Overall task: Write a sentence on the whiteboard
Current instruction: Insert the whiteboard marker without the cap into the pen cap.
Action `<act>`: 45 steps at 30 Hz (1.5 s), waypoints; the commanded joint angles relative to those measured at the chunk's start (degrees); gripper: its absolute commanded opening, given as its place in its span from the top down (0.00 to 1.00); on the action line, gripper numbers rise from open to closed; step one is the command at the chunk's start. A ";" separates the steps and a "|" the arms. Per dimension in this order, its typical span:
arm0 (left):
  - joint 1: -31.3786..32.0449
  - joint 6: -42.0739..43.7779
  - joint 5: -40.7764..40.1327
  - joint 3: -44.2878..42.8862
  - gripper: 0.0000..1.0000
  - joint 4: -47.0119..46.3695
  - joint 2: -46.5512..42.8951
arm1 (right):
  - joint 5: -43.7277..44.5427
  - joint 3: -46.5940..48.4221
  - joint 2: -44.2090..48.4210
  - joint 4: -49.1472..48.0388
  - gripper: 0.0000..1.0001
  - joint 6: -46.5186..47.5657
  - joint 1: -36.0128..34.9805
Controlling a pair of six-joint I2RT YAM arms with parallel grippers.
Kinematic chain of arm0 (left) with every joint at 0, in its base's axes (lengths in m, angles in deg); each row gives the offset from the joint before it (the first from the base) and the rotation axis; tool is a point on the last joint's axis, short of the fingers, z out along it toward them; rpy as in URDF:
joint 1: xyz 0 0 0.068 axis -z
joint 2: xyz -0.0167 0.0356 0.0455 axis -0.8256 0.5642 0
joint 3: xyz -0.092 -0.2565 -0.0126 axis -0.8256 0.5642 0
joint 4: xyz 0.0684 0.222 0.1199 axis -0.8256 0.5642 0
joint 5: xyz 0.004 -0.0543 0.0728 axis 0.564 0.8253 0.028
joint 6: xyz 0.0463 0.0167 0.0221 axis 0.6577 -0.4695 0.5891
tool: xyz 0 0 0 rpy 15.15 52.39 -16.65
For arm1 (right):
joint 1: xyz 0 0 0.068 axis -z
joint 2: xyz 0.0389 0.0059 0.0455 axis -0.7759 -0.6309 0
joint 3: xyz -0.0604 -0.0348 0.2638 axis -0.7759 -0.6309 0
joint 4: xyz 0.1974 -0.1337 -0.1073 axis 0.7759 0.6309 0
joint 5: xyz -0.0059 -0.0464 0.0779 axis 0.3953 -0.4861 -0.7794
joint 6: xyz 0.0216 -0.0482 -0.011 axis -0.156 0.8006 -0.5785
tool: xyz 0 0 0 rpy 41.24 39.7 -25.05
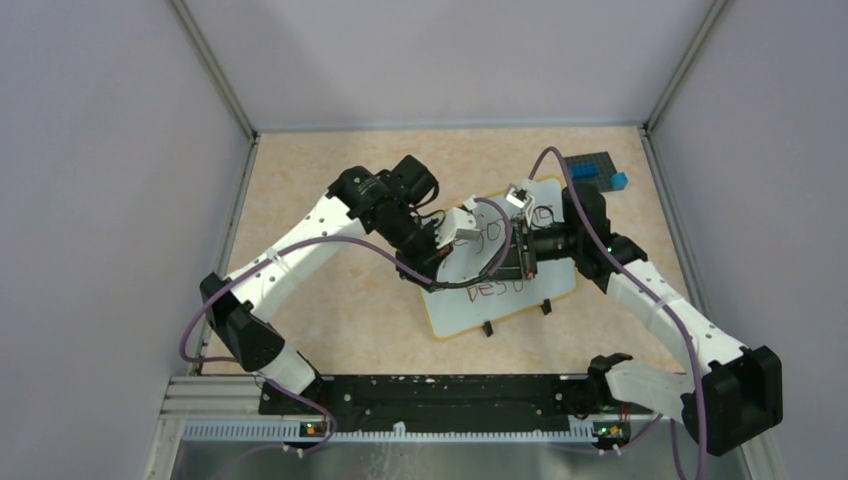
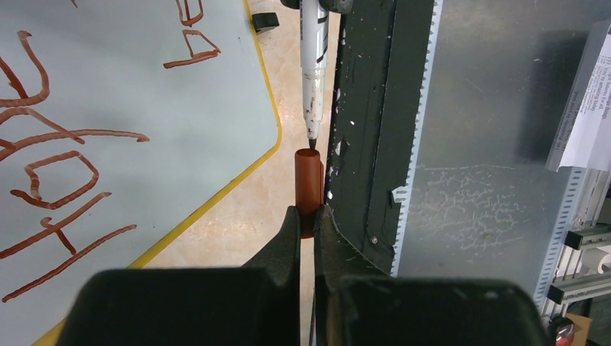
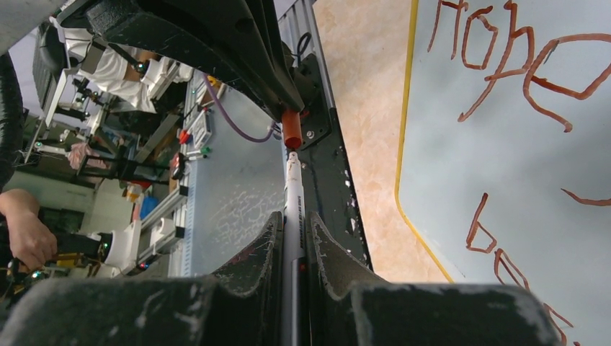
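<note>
The whiteboard (image 1: 470,305), white with a thin yellow rim, lies tilted on the tan table between the two arms. The sentence (image 2: 58,173) is reddish-brown handwriting in two lines, and the word "hope" (image 3: 490,43) is legible. My left gripper (image 2: 308,213) is shut on a reddish-brown marker cap (image 2: 310,180), its open end pointing away. My right gripper (image 3: 293,220) is shut on the white marker (image 3: 293,194). The marker's tip (image 2: 312,140) sits right at the cap's mouth, above the table strip beside the board's edge.
A dark grey studded plate with blue bricks (image 1: 598,170) stands at the back right, just behind the board. The black base rail (image 1: 440,395) runs along the near edge. Grey walls close in the left, right and back. A person's hand (image 3: 29,241) shows outside the cell.
</note>
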 commanded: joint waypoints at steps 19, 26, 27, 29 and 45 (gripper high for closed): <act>0.97 -0.93 4.74 -4.77 1.00 -0.89 3.15 | -0.43 3.38 -1.80 -3.08 1.00 0.07 -1.68; 0.97 -2.63 6.12 -6.11 1.00 -2.69 3.96 | -1.15 1.92 -2.40 -7.17 1.00 -2.49 -1.98; 0.97 -2.79 6.29 -6.42 1.00 -3.16 4.08 | -1.39 1.61 -2.66 -8.54 1.00 -3.52 -2.05; 0.96 -2.90 6.96 -7.33 1.00 -4.10 4.36 | -1.97 1.08 -3.00 -11.00 1.00 -5.49 -2.18; -7.80 -8.52 13.99 1.85 0.26 -23.05 -8.44 | -3.15 1.30 -1.93 -12.79 1.00 -8.54 -0.31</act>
